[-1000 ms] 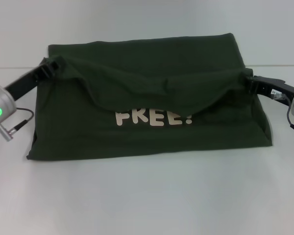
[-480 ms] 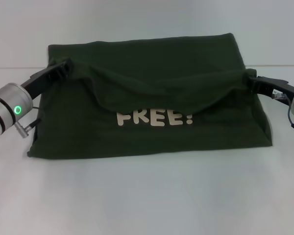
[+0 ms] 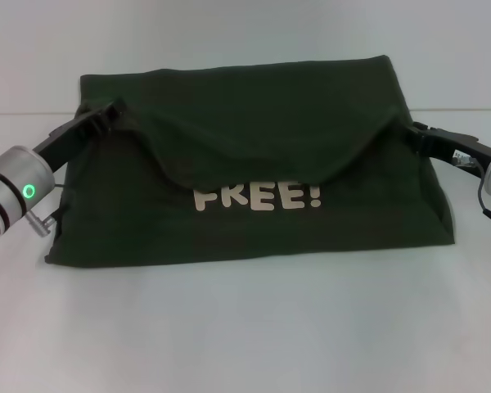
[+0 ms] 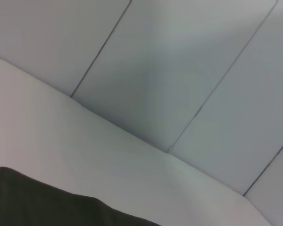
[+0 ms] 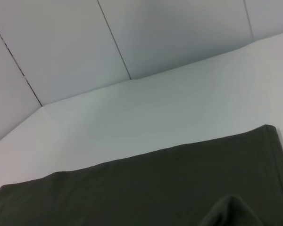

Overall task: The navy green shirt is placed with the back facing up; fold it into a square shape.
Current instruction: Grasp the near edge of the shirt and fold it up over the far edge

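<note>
The left hand [image 3: 114, 110] is at the left corner of a folded-over flap of the navy green shirt [image 3: 254, 221], and the right hand [image 3: 413, 135] is at the flap's right corner; both are slightly open and opening. From the head, the shirt lies spread on the white desk [image 3: 245, 327], its near part showing cream "FREE!" lettering [image 3: 258, 197], the flap sagging in a curve just above it. Neither wrist view shows fingers. The left wrist sees only a dark shirt edge, the desk and the panelled wall [image 4: 179, 70]; the right wrist shows the shirt's plain far layer.
</note>
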